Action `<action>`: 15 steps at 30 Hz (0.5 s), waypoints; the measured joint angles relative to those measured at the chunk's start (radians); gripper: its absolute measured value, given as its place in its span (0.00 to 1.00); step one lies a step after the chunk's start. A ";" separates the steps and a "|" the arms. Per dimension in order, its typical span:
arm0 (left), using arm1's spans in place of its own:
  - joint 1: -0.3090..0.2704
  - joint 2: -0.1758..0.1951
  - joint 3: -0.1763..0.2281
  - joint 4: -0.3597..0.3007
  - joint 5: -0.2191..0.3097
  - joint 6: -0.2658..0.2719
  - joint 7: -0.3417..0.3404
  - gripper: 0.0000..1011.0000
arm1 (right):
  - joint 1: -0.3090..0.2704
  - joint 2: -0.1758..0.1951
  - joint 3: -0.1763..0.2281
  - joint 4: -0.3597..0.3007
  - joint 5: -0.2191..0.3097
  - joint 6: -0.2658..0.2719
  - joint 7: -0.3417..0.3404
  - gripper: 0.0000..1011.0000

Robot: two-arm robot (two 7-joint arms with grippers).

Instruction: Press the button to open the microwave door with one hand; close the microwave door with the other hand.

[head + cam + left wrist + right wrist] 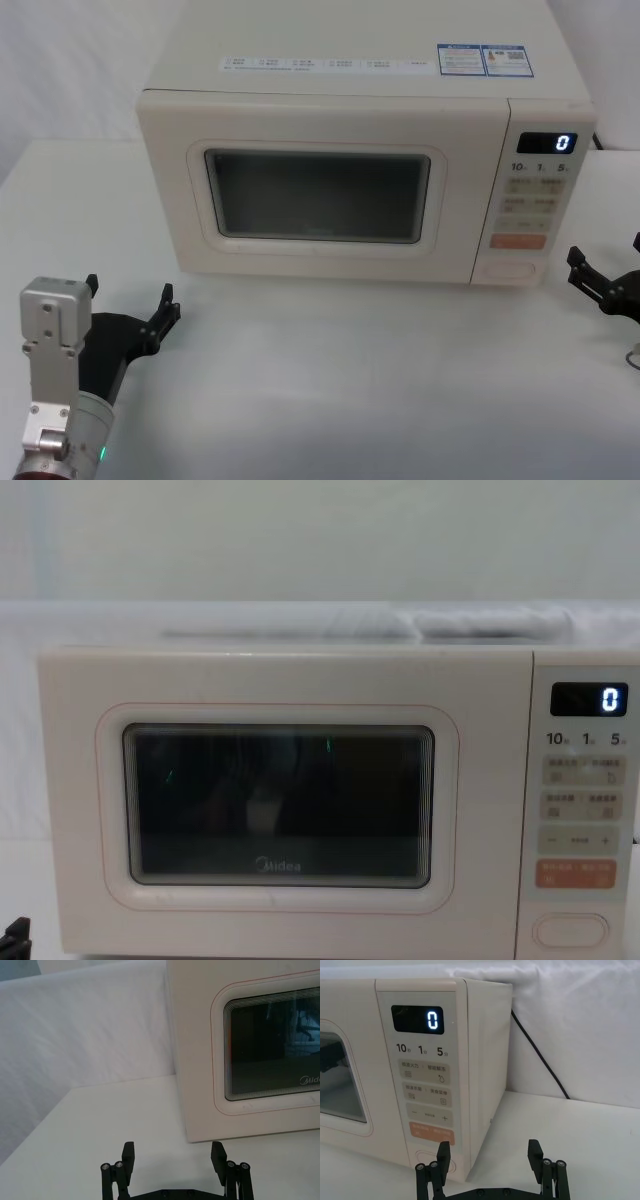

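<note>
The cream microwave (360, 80) stands at the middle of the white table, its door (320, 195) shut flush with the body. The dark window carries a Midea logo (277, 865). On the narrow control panel sits a lit display (546, 143) reading 0, and at its bottom the oval door button (508, 268) (570, 930) (427, 1157). My left gripper (128, 297) (173, 1156) hovers open above the table, in front of the oven's left corner. My right gripper (606, 262) (489, 1153) hovers open just right of the control panel, low, near the button.
A black power cord (540, 1055) runs down behind the oven's right side. White cloth (85, 1030) backs the table. Part of my right arm shows at the table's right edge. Bare tabletop (350, 380) stretches in front of the oven.
</note>
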 joint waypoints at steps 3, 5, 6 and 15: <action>0.000 0.000 0.000 0.000 0.000 0.000 0.000 0.99 | 0.000 0.000 0.000 0.000 0.000 0.000 0.000 0.99; 0.000 0.000 0.000 0.000 0.000 0.000 0.000 0.99 | 0.000 0.000 0.000 0.000 0.000 0.000 0.000 0.99; 0.000 0.000 0.000 0.000 0.000 0.000 0.000 0.99 | 0.000 0.000 0.000 0.000 0.000 0.000 0.000 0.99; 0.000 0.000 0.000 0.000 0.000 0.000 0.000 0.99 | 0.000 0.000 0.000 0.000 0.000 0.000 0.000 0.99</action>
